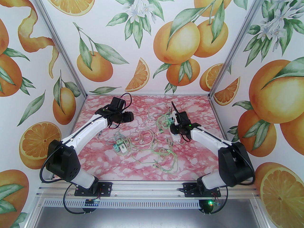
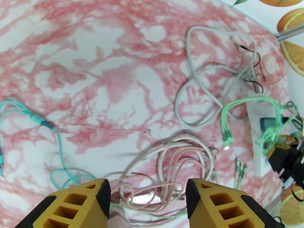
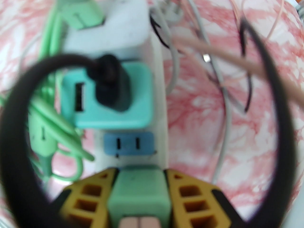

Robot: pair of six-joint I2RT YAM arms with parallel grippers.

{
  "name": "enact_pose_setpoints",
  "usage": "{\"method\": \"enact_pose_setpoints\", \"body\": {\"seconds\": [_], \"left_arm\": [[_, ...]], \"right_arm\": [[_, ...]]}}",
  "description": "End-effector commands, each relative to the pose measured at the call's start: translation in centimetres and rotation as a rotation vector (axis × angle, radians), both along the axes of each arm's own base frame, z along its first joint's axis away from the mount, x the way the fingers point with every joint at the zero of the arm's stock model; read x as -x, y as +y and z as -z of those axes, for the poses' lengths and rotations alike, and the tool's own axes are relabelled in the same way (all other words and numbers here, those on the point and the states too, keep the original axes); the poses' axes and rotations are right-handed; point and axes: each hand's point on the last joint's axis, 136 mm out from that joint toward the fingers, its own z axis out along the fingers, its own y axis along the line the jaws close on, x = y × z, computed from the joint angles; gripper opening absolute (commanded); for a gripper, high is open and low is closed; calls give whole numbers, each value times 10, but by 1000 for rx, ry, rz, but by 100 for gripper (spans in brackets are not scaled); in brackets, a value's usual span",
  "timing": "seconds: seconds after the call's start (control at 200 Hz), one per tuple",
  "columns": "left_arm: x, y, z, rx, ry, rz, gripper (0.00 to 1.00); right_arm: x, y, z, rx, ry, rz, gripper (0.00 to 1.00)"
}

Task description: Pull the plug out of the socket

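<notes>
A white socket strip [image 3: 159, 103] lies on the pink marbled table [image 1: 142, 165]; it also shows on the right in the top view [image 1: 177, 137]. My right gripper [image 3: 140, 174] is shut on a pale green plug [image 3: 140, 191], which sits at the strip's near end just below a free blue socket [image 3: 128, 144]. Whether its pins have left the strip is hidden. Further along the strip, a teal USB charger [image 3: 83, 103] holds a black cable. My left gripper [image 2: 148, 198] hangs open over loose pink cables [image 2: 180, 155], well to the left of the strip [image 2: 255, 136].
A light green plug [image 3: 80, 15] sits at the strip's far end. Green, grey and pink cables [image 1: 163, 155] sprawl across the middle of the table, with two small chargers [image 1: 120, 146] among them. A black cable loop [image 3: 14, 127] crosses close to the right wrist camera.
</notes>
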Motion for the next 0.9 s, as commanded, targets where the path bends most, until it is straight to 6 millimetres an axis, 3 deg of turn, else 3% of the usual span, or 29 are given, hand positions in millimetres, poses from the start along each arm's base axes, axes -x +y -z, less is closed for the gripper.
{"method": "enact_pose_setpoints", "body": {"seconds": [0.0,0.13,0.265,0.5,0.595,0.696,0.896], "left_arm": [[6,1,-3,27,-9,-12,57],[8,2,1,23,-1,-12,57],[8,-1,4,32,4,-8,57],[13,1,6,25,6,-8,57],[15,2,7,22,3,-12,57],[18,5,9,14,7,-15,57],[23,11,5,8,-2,-29,57]], "right_arm": [[5,20,-25,-71,-61,-34,26],[27,34,-20,-88,-20,-92,26],[50,51,-1,-62,39,-166,27],[62,69,26,-61,169,-215,28],[50,65,37,-7,191,-177,28],[24,62,42,18,195,-127,28],[-55,54,38,8,166,-72,28]]}}
